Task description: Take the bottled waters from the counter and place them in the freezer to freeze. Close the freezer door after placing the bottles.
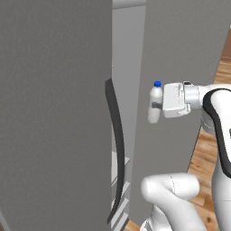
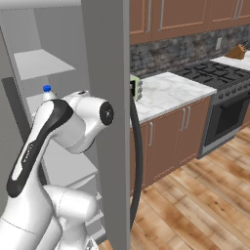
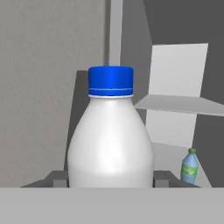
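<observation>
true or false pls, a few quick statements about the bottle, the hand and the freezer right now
1. The hand is closed on a bottled water with a blue cap. True.
2. The held bottle lies on its side in the grip. False: it stands upright, cap on top.
3. The freezer has a door standing open, with pale shelves showing inside. True.
4. A second bottle stands inside on a shelf, and its cap is red. False: a small bottle does stand there, but its cap is green and it has a green label.
5. The held bottle already rests on a shelf. False: in the left base view it hangs in the air, in front of the opening.
</observation>
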